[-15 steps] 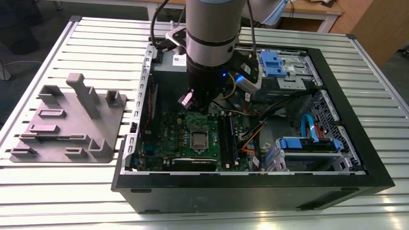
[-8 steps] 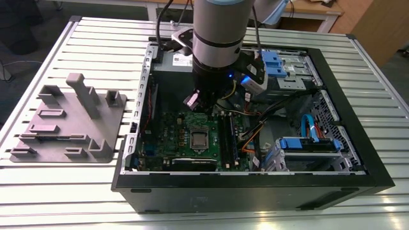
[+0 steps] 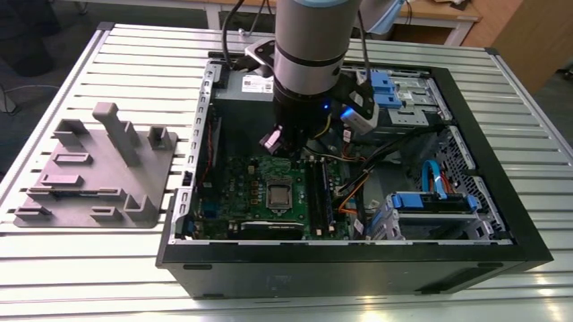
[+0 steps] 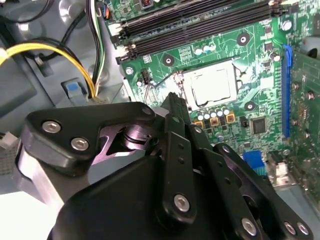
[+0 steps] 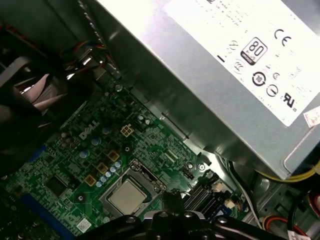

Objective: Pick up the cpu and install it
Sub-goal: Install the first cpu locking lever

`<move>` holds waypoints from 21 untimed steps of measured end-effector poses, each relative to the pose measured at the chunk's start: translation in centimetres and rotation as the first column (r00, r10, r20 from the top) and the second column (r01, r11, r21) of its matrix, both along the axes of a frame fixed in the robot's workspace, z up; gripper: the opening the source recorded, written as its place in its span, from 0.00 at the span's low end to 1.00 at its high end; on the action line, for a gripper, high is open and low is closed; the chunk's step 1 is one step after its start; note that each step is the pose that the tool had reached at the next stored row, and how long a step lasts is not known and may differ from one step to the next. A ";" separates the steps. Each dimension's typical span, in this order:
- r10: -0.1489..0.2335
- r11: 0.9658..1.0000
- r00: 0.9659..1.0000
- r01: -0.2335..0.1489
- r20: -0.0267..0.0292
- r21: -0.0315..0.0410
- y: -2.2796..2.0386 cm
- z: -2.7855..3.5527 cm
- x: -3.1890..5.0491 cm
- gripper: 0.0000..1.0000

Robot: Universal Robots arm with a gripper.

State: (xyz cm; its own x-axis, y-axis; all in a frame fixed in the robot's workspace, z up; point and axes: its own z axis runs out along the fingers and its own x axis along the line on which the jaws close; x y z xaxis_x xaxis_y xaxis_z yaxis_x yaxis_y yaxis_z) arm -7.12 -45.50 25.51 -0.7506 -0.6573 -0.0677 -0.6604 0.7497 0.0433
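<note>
1. Hanging over the open computer case in the exterior view: the arm, with the gripper poised above the upper part of the green circuit board, just above the socket.
2. Sitting in the socket frame at the middle of the board: the cpu, small, flat and silvery, lying apart from the gripper and untouched by it.
3. Showing the cpu far more plainly in the second wrist view: pale square top framed by the metal socket, dark memory slots running alongside, a blue slot off to one side.
4. Blocking much of that same view: the black linkage of the gripper, fingers appearing pressed together with nothing between them, tip hovering near the socket's edge.
5. Offering another angle in the first wrist view: the cpu lying level in its frame, the gripper tip just beside it, and the large grey power supply looming over the board.
6. Appearing in the exterior view alone: the grey plastic tray with upright blocks, lying on the slatted table toward the exterior view's left, well apart from the case.
7. Also showing there: blue drive brackets and orange and blue cables toward the exterior view's right inside the case.
</note>
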 end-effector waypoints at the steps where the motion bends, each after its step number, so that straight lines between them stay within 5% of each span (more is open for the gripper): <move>1: -0.014 1.000 1.000 0.014 0.000 0.000 0.00 0.00 0.00 0.11; 8: -0.046 0.999 0.999 0.046 0.000 0.001 -0.02 0.02 -0.01 0.11; 9: -0.046 0.999 0.999 0.046 0.000 0.011 -0.06 0.01 -0.01 0.11; 13: -0.046 0.996 0.999 0.046 -0.004 0.077 -0.36 0.03 -0.01 0.11; 19: -0.055 0.988 0.998 0.055 -0.007 0.143 -0.41 0.13 -0.01 0.11; 21: -0.067 0.986 0.998 0.068 -0.007 0.150 -0.41 0.13 -0.01 0.11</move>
